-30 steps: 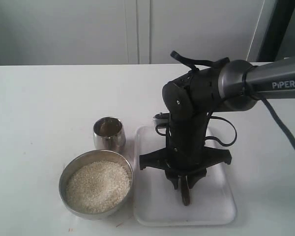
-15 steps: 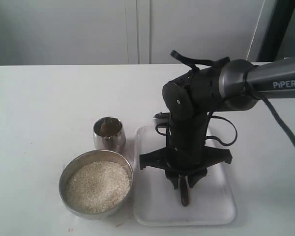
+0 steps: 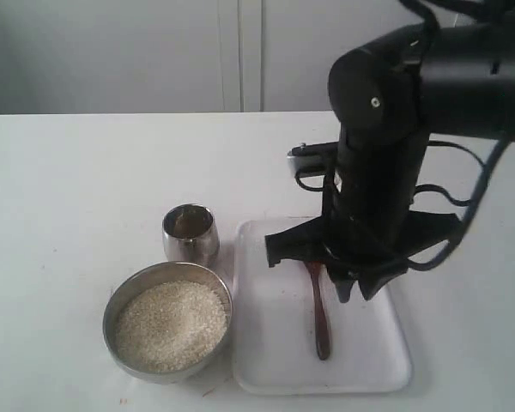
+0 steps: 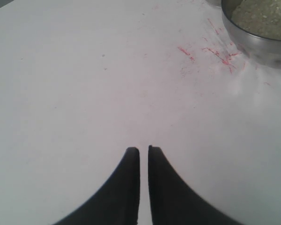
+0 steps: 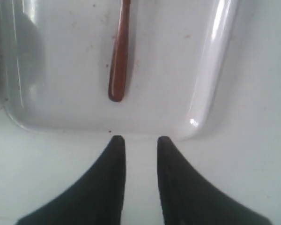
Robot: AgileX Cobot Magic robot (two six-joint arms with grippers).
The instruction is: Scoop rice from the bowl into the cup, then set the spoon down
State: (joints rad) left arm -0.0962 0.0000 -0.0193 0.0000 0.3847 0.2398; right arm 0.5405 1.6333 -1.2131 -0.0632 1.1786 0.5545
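The dark wooden spoon (image 3: 320, 318) lies flat on the white tray (image 3: 275, 360), free of any grip. My right gripper (image 3: 357, 290) hangs above the tray by the spoon's near end, open and empty. In the right wrist view the spoon (image 5: 120, 61) rests on the tray (image 5: 215, 61) beyond my right gripper (image 5: 138, 139). The steel bowl (image 3: 167, 268) holds a heap of rice (image 3: 170, 324). The small steel cup (image 3: 190, 233) stands just behind it. My left gripper (image 4: 144, 150) is open over bare table, with the bowl (image 4: 253, 40) and rice (image 4: 267, 16) ahead of it.
The tray sits directly right of the bowl, close to its rim. Red scribble marks (image 4: 215, 51) stain the white table beside the bowl. The left arm does not show in the exterior view.
My right gripper has let go of the spoon and risen up and back from the tray. The spoon now lies still on the tray.
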